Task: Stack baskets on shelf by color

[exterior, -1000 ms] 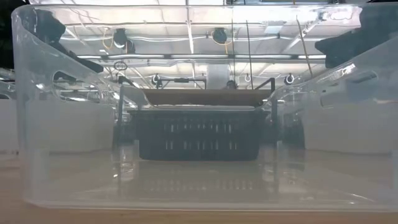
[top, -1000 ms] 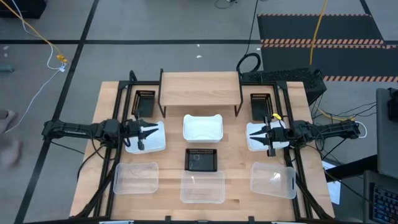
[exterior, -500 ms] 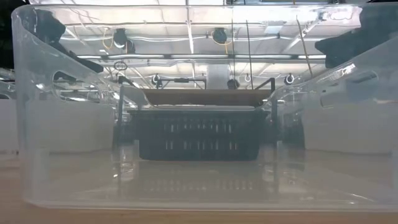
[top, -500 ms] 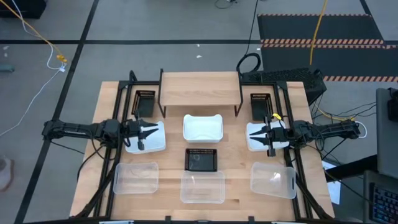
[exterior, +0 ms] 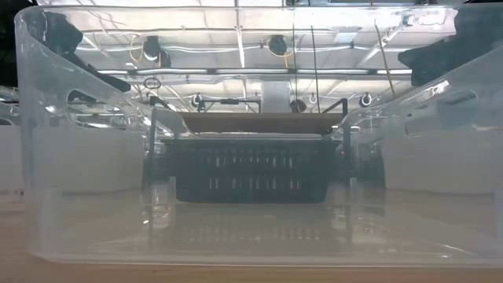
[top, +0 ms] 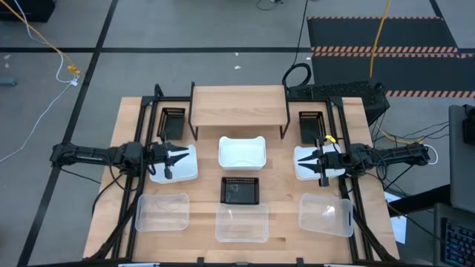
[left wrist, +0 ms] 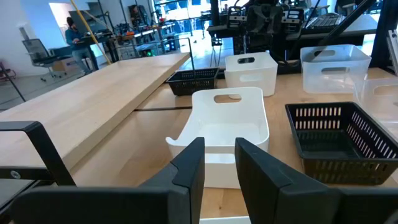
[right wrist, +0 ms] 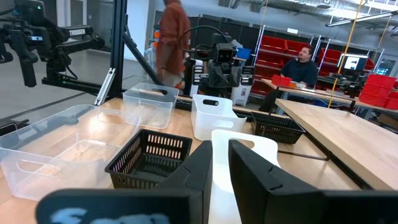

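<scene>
The light-wood shelf (top: pixel 239 104) stands at the table's far middle with nothing on it. Three clear baskets (top: pixel 241 222) sit in a row along the near edge. One black basket (top: pixel 241 190) is at the centre, and two more (top: pixel 172 122) (top: pixel 310 124) flank the shelf. A white basket (top: pixel 242 153) sits before the shelf. My left gripper (top: pixel 178 159) (left wrist: pixel 219 165) hovers over the left white basket (top: pixel 182 169), open by a narrow gap. My right gripper (top: pixel 312 163) (right wrist: pixel 220 165) hovers over the right white basket (top: pixel 304 157), also narrowly open.
Black frame rails (top: pixel 141 133) run along both table sides. The middle clear basket's wall (exterior: pixel 251 157) fills the low view, with the black basket (exterior: pixel 251 169) and the shelf (exterior: pixel 255 122) seen through it. People (right wrist: pixel 298 65) are in the room beyond the table.
</scene>
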Tool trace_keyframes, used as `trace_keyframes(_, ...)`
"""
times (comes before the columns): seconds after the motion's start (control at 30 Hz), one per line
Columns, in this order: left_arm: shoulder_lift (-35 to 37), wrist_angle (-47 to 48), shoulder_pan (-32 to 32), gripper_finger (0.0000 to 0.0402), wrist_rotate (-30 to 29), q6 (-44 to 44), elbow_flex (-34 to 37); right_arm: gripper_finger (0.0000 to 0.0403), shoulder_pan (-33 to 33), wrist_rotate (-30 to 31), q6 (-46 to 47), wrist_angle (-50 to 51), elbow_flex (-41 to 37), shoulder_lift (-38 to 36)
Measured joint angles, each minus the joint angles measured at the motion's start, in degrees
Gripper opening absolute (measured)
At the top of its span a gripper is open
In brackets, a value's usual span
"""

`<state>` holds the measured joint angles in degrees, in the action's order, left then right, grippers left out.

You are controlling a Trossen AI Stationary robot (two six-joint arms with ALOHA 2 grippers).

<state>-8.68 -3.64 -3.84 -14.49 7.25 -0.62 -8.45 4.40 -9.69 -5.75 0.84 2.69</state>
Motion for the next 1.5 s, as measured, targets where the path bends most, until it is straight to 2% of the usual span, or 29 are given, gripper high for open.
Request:
trace_keyframes(0.37,0.01,0.0,0.0,0.0093,0.01,0.0,0.0,0.0045,0.01,-0.01,-0.02,0.0,-0.02,-0.01)
trace_keyframes(0.57,0.01,0.0,-0.01,0.0093,-0.01,0.0,0.0,0.0045,0.01,0.02,-11.07,0.0,0.0,-0.01)
trace_keyframes(0.9,0.01,-0.01,0.0,0.0093,-0.05,0.03,0.0,0.0045,0.01,0.01,-12.07,-0.01,0.0,0.01)
trace_keyframes(1.1,-0.01,-6.21,0.0,0.0093,-4.77,0.8,0.0,0.0045,0.0,-0.02,-12.1,-0.99,-0.01,0.01)
trace_keyframes(1.3,0.0,-11.08,0.0,0.0093,-5.33,0.07,0.0,0.0045,0.01,-0.16,-12.86,-10.4,-0.02,0.01)
trace_keyframes(1.4,-0.01,-7.31,0.0,0.0093,-5.38,-0.24,0.0,0.0045,0.0,-0.15,-9.48,-17.01,-0.02,0.01)
trace_keyframes(1.5,-0.03,-2.68,0.0,0.0093,-5.52,-4.17,0.0,0.0045,0.1,0.84,-8.87,-25.99,-0.04,0.01)
